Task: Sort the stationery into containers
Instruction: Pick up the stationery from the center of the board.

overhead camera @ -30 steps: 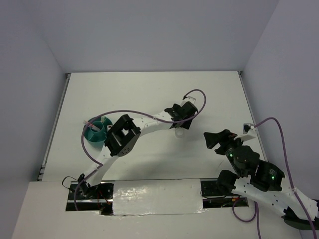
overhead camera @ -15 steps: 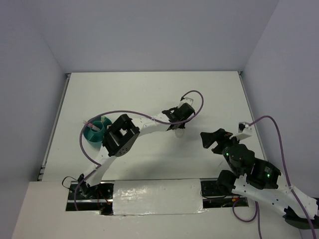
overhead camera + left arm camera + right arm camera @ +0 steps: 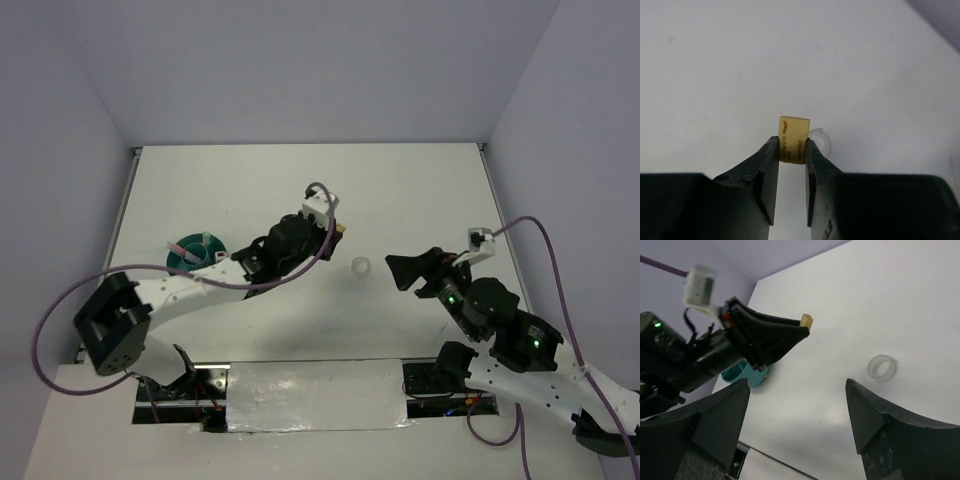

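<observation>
My left gripper (image 3: 792,145) is shut on the tan nub (image 3: 794,130), a small printed block held above the table. In the top view it hangs at mid-table (image 3: 335,228), right of the round teal organizer (image 3: 195,252), which holds some pink items. The clear tape ring (image 3: 360,266) lies flat on the table, just past the held nub (image 3: 822,141). My right gripper (image 3: 797,385) is open and empty. The ring (image 3: 882,367) lies ahead of its right finger. From that side the nub (image 3: 806,320) shows at the left gripper's tip.
The left arm's purple cable (image 3: 60,320) loops out over the table's left side. The right arm's cable (image 3: 545,245) arcs near the right wall. A foil-covered strip (image 3: 315,395) runs along the near edge between the arm bases.
The left gripper closed on the tan nub, lifted it and drew back to the left, away from the tape ring. The right gripper edged left toward the ring.
</observation>
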Tool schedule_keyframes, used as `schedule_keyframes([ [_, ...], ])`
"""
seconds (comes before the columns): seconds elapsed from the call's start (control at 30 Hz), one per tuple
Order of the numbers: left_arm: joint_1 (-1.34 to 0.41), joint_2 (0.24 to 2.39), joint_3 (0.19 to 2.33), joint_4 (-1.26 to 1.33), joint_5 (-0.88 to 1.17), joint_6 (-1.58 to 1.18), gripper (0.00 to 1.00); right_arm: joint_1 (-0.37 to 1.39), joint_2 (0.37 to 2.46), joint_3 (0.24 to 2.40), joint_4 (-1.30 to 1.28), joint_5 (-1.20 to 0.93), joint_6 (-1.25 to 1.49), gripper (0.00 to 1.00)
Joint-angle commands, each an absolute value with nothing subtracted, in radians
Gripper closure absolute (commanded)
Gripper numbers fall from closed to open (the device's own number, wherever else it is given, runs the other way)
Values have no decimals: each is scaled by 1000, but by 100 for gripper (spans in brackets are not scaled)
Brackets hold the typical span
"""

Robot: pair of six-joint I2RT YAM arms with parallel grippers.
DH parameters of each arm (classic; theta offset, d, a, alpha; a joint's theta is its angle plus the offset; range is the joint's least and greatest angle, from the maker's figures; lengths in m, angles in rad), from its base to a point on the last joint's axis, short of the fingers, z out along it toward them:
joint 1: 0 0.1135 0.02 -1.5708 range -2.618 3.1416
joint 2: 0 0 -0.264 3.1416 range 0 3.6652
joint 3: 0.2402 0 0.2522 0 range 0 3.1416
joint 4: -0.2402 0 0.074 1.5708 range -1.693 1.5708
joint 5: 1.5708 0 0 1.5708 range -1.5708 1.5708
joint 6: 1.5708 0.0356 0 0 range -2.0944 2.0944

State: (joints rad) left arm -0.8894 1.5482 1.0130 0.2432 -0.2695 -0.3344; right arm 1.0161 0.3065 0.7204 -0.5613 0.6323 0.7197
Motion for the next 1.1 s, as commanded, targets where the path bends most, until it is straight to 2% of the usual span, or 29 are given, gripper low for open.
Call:
schedule_keyframes([
  [0.0,-908,1409,859,455,-129,-276,100,1014,452,782,-421,508,666,16],
  [0.13,-934,1203,631,593,-34,-291,100,1014,517,755,-243,443,672,23],
  [0.2,-948,1113,556,617,-8,-299,100,1014,593,770,-209,411,683,32],
  [0.23,-954,1085,534,633,6,-301,100,1014,626,778,-201,397,686,37],
  [0.33,-976,994,483,644,11,-290,100,1014,748,808,-187,357,718,41],
  [0.63,-997,854,446,598,-34,-269,100,1066,929,808,-152,353,811,46],
  [1.07,-997,848,445,566,-60,-256,100,1081,933,781,-83,319,836,46],
])
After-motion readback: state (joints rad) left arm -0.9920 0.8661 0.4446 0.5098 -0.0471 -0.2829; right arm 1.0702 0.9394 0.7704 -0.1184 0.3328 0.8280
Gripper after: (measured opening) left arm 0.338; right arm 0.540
